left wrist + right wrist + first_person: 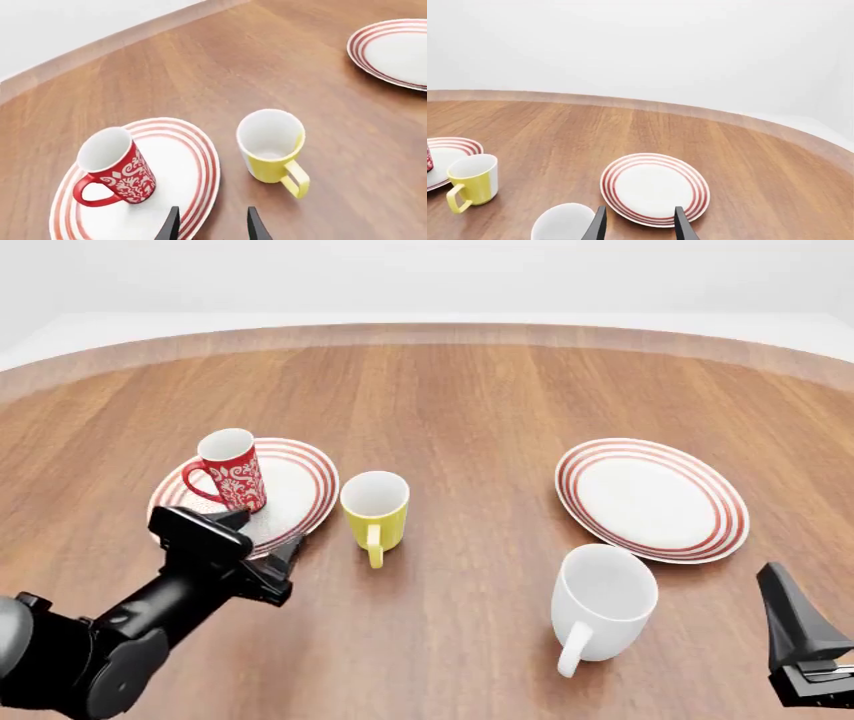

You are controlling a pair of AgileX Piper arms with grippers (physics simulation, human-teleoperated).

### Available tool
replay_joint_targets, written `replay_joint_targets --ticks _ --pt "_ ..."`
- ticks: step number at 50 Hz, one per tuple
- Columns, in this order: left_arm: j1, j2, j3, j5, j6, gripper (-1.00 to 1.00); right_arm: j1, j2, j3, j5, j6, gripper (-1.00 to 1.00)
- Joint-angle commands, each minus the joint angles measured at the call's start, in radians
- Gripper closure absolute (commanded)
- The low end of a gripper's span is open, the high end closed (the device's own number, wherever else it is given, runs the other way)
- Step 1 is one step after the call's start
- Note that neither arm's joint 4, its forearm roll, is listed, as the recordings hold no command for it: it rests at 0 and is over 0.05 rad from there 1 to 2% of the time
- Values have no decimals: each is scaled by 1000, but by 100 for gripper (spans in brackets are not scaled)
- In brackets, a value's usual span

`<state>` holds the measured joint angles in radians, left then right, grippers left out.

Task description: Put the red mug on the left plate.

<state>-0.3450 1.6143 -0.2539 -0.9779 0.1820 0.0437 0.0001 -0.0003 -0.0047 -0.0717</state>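
On the ringed white left plate (304, 502) near the tabletop's left edge, the floral red mug (230, 471) stands upright, just beyond the left gripper's (212, 226) empty, parted jaws.

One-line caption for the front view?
Floral red mug stands upright on left red-ringed white plate; open left claw beside it, empty.

Bright even sim light, soft faint shadows under mugs, no glare, sharp w/ no blur, bg white
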Motion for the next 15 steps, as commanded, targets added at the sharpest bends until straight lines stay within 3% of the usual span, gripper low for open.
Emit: replay_joint_targets --ticks 1,15 --pt "-123 -81 50 22 -40 -100 1 0 0 2 -2 -100" --pt "-269 -279 117 134 -101 -100 11 0 -1 8 24 -100"
